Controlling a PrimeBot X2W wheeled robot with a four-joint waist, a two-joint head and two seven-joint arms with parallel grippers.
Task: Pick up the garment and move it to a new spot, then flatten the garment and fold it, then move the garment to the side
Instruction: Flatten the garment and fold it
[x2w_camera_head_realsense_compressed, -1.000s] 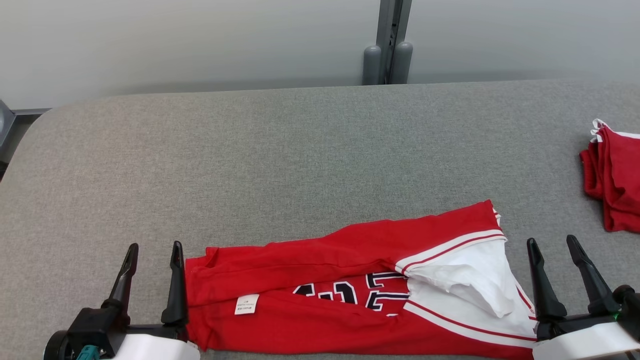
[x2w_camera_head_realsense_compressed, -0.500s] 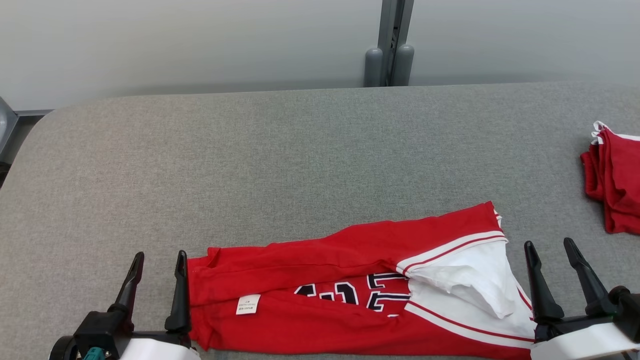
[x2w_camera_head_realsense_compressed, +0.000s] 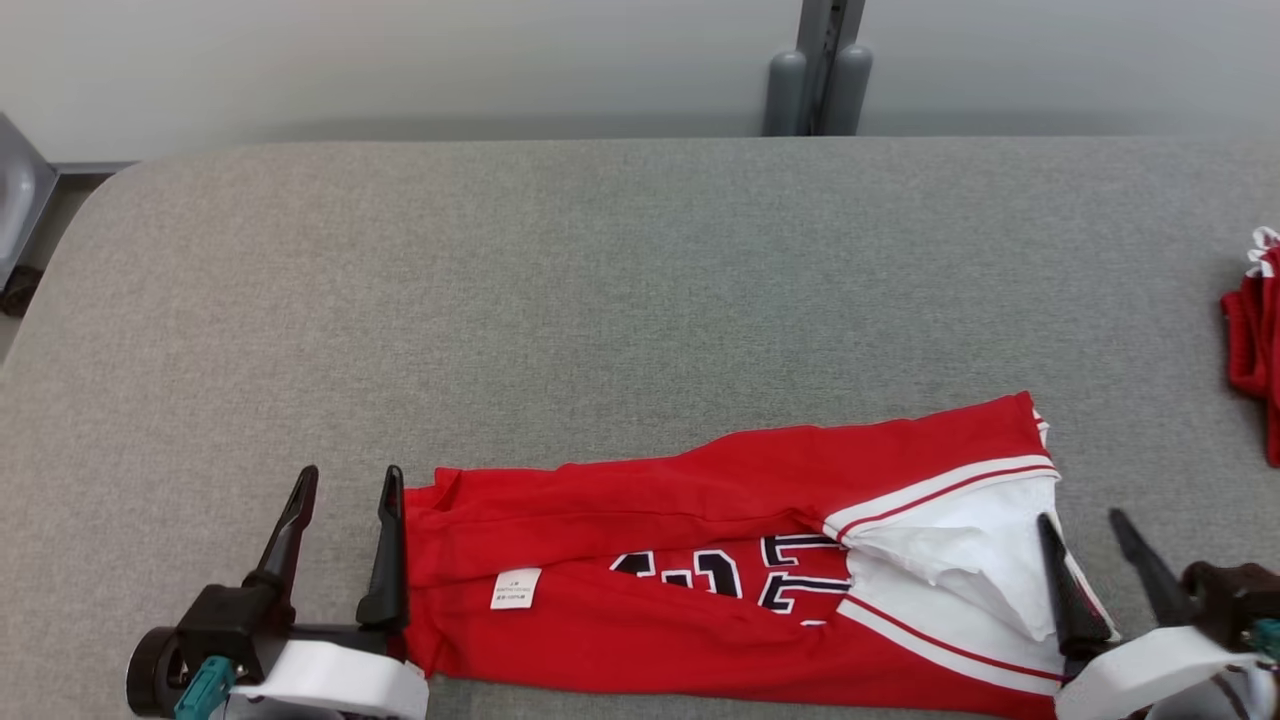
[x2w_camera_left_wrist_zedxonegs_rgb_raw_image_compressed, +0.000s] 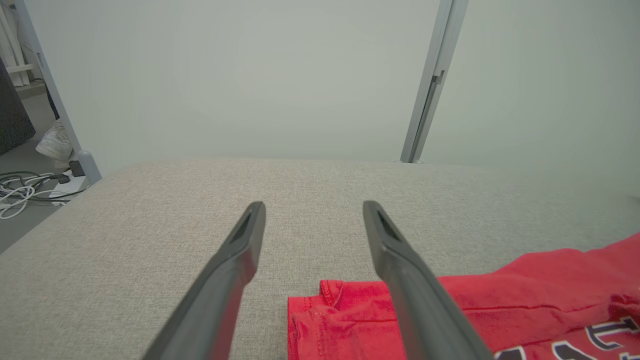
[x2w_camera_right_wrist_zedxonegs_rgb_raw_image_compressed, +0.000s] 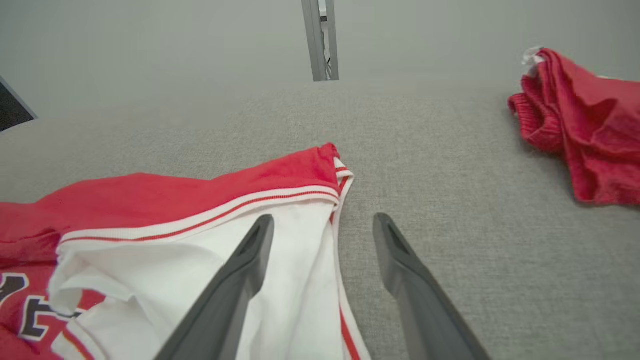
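Head view: garment (x2w_camera_head_realsense_compressed: 700, 560) along near table (x2w_camera_head_realsense_compressed: 600, 300) edge, wide grey top beyond; left pincer (x2w_camera_head_realsense_compressed: 350, 472), right pincer (x2w_camera_head_realsense_compressed: 1082, 518) released.

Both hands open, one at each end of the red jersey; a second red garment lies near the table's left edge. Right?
No: the second red garment lies near the table's right edge, as the head view shows. The left hand and right hand are open, one at each end of the red jersey.
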